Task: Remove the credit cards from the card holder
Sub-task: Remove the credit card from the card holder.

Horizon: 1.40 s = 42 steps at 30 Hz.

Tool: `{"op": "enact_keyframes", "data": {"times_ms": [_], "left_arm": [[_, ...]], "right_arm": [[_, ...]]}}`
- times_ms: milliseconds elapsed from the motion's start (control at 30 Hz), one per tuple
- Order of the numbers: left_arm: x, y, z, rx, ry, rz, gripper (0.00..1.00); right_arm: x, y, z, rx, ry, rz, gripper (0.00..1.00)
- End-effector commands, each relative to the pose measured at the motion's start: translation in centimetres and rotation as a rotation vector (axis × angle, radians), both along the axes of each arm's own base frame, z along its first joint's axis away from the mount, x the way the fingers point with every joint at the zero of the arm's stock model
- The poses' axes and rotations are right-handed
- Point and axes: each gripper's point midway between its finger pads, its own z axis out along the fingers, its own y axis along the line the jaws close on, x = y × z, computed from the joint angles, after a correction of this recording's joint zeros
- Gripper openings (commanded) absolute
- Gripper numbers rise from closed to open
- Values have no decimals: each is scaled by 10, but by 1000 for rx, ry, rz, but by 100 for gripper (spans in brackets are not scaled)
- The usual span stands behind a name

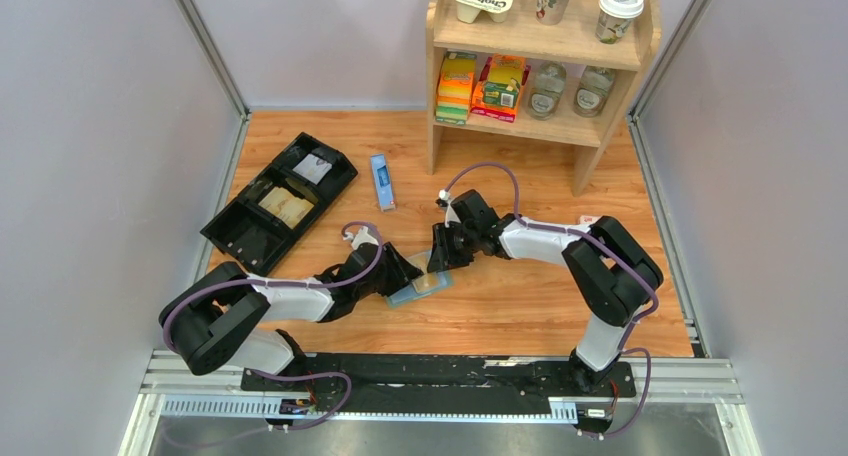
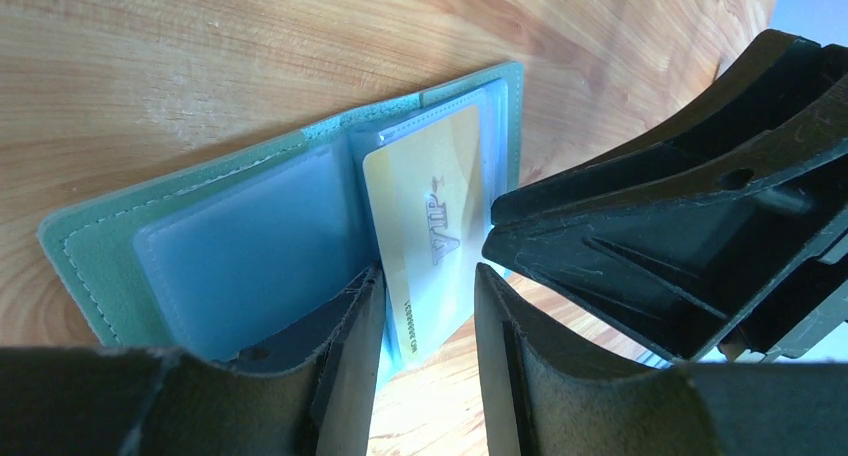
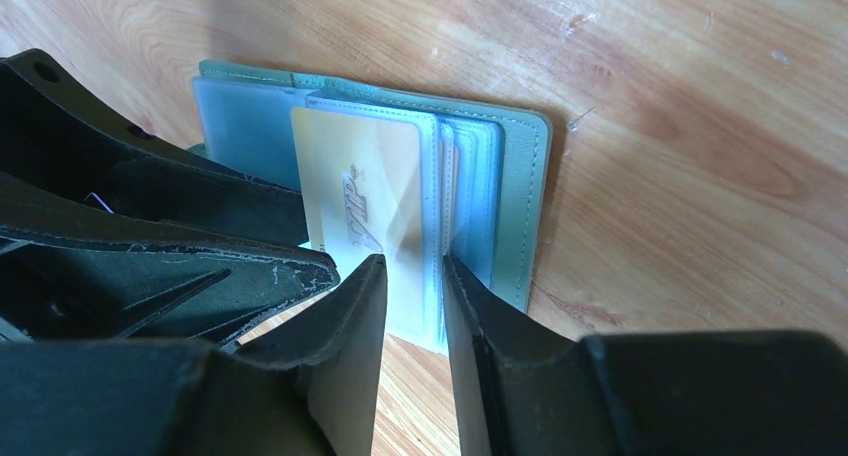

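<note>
Right gripper (image 3: 413, 268) first: its jaws stand narrow, a slim gap between them, tips down at the right edge of the gold credit card (image 3: 360, 201). The card's face shows through the gap, so nothing is pinched yet, as far as I can see. The left gripper (image 2: 428, 276) is just beside it, jaws set moderately apart and holding nothing. One of its fingers (image 2: 355, 326) rests on the near edge of the left pocket page and looks to be pinning it flat.

Under both lies the card holder (image 3: 520, 176), spread open on the wooden table (image 3: 650, 96) near the middle, green cover down, pale blue pages up. The gold card sits in the top clear sleeve on the right-hand page, part of it poking out towards the left side. More sleeves are stacked behind it; I can't tell whether they carry cards.

Further out, a black tray (image 1: 245, 238) sits far left, a blue box (image 1: 381, 181) is beyond the wallet, and a wooden shelf (image 1: 436, 96) stands far right.

My read: this is the grasp on the first card, with extraction not yet begun. The next move calls for the right jaws to catch only the card's exposed edge, not the sleeve, and draw it out along the pocket while the left hand holds the wallet down.
</note>
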Motion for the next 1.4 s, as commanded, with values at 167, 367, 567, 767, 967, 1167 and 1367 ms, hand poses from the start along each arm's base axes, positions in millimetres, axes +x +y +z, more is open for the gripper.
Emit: {"op": "enact_keyframes", "data": {"times_ms": [167, 367, 567, 767, 967, 1167, 1367], "left_arm": [[1, -2, 1, -34, -19, -2, 46], [9, -4, 28, -127, -143, 14, 42], [11, -10, 50, -192, -244, -21, 32], [11, -10, 65, -236, -307, -27, 24], [9, -10, 67, -240, -322, -40, 20], [9, -20, 64, -260, -316, -69, 20], [10, -22, 68, -288, -330, -69, 12]], "right_arm": [[-7, -7, -20, -43, 29, -2, 31], [-9, -12, -28, -71, 44, -12, 31], [-10, -12, -31, -80, 56, -13, 31], [-10, -13, -32, -84, 57, -12, 31], [-11, -14, -35, -93, 68, -12, 31], [-10, -13, -35, -93, 68, -12, 31], [-11, -14, -36, -96, 69, -13, 31]]}}
